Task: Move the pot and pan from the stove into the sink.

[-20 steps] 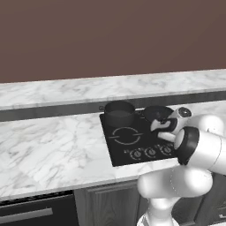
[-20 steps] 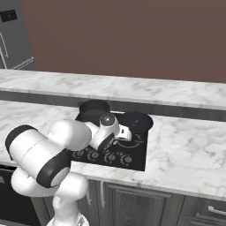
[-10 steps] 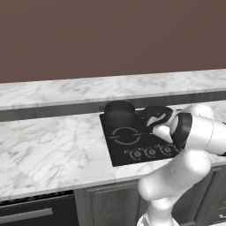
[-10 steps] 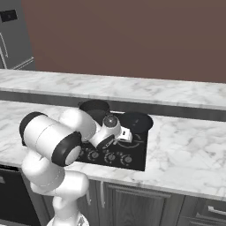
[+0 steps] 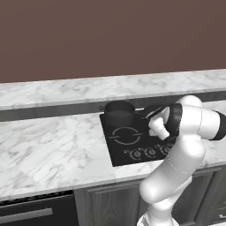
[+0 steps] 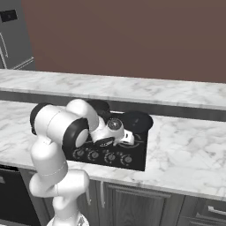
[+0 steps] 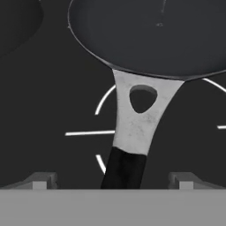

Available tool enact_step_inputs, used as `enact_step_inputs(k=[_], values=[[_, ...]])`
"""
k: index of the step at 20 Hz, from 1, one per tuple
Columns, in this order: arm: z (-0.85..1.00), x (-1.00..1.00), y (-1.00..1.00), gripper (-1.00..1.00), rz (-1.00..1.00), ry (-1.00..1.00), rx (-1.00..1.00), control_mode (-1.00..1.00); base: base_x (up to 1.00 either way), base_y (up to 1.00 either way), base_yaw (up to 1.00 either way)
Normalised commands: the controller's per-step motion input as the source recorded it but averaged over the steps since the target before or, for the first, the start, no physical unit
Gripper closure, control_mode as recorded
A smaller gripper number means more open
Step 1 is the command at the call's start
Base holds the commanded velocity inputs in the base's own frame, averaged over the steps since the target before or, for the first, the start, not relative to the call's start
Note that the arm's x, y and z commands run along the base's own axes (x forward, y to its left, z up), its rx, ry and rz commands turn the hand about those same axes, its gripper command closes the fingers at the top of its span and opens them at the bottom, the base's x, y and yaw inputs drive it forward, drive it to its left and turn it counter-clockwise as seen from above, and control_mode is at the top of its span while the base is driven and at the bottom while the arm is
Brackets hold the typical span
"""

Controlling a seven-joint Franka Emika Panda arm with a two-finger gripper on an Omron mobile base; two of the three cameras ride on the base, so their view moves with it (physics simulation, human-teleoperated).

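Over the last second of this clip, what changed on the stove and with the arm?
The arm swung and rolled over the stove, its big elbow joint shifting while the hand settled lower, toward the pan. The gripper is open, straddling the pan's handle without gripping it. Nothing was picked up or released. The pot, pan and cameras stayed where they were.

No legible text, labels, brands or numbers; the stove (image 5: pixel 132 143) carries white burner rings and round knobs with marks too small to read.
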Motion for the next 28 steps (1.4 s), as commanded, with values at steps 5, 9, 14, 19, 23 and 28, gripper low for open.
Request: enact_step_inputs(k=[5,9,14,19,23,28], values=[[0.00,0.01,0.00,1.00,0.00,0.00,0.00,-1.00,0.00,0.00,0.00],[0.00,0.00,0.00,1.00,0.00,0.00,0.00,-1.00,0.00,0.00,0.00],[0.32,0.09,0.00,1.00,-0.06,0.00,0.01,-1.00,0.00,0.00,0.00],[0.84,0.06,0.01,1.00,-0.05,0.00,0.03,-1.00,0.00,0.00,0.00],[0.96,0.01,0.01,1.00,-0.03,0.01,0.03,-1.00,0.00,0.00,0.00],[0.99,0.03,0.00,1.00,0.00,0.07,0.04,-1.00,0.00,0.00,0.00]])
